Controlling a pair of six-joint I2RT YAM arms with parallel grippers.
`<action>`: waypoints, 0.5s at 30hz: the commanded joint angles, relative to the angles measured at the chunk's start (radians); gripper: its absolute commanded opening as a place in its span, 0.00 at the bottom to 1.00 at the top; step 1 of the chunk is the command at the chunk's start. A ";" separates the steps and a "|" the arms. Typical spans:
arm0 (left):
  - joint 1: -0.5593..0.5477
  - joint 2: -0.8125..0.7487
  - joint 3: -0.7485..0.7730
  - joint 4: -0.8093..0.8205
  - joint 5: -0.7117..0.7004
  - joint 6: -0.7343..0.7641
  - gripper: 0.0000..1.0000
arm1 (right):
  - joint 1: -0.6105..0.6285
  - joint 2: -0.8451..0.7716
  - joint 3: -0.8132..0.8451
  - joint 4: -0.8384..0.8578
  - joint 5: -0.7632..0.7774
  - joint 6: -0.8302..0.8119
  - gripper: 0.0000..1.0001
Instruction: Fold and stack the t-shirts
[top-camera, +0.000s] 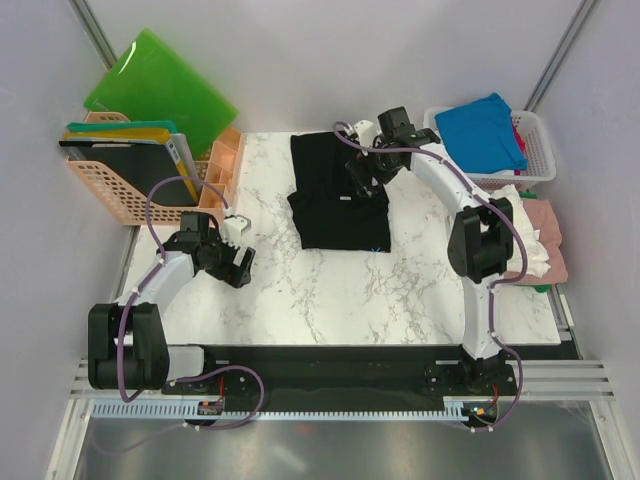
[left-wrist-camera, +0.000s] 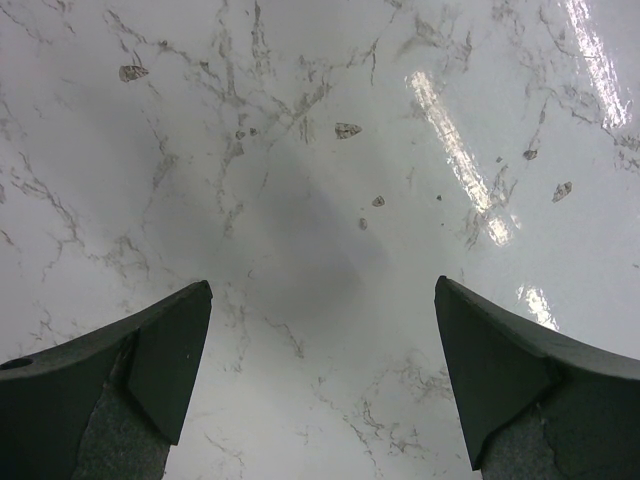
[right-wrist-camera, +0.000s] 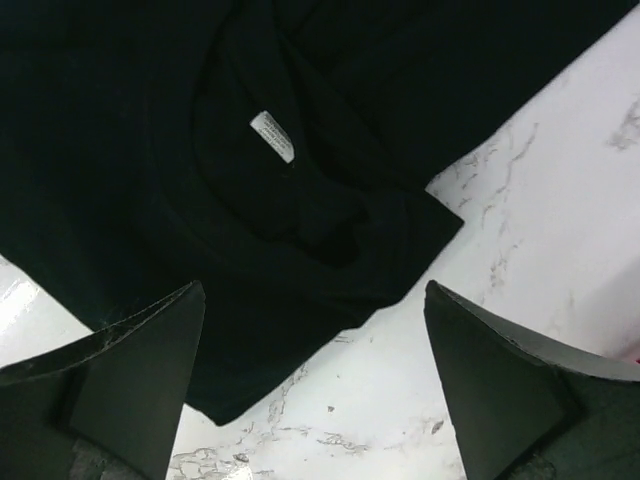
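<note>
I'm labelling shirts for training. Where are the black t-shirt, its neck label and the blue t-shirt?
black t-shirt (top-camera: 335, 215): top view, middle of its cloth.
neck label (right-wrist-camera: 272, 135): right wrist view, centre of the tag.
blue t-shirt (top-camera: 482, 130): top view, middle of its cloth.

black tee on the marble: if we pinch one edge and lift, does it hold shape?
Probably not. The black t-shirt lies in soft creases around its neck label, so it should droop and unfold. It looks light, likely sliding and bunching if pushed on the glossy table.

Left arm (top-camera: 165, 272) and right arm (top-camera: 445, 180): white links, black joints, purple cables (top-camera: 150, 205); dark wedge jaws, perhaps scuffed.
</note>
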 joint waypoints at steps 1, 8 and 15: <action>0.004 -0.016 0.010 0.012 0.024 -0.010 1.00 | -0.001 0.150 0.148 -0.125 -0.097 0.000 0.98; 0.004 -0.020 0.009 0.010 0.020 -0.011 1.00 | -0.002 0.337 0.365 -0.202 -0.045 -0.011 0.98; 0.004 0.001 0.015 0.010 0.030 -0.013 1.00 | 0.031 0.253 0.059 0.113 0.258 -0.044 0.98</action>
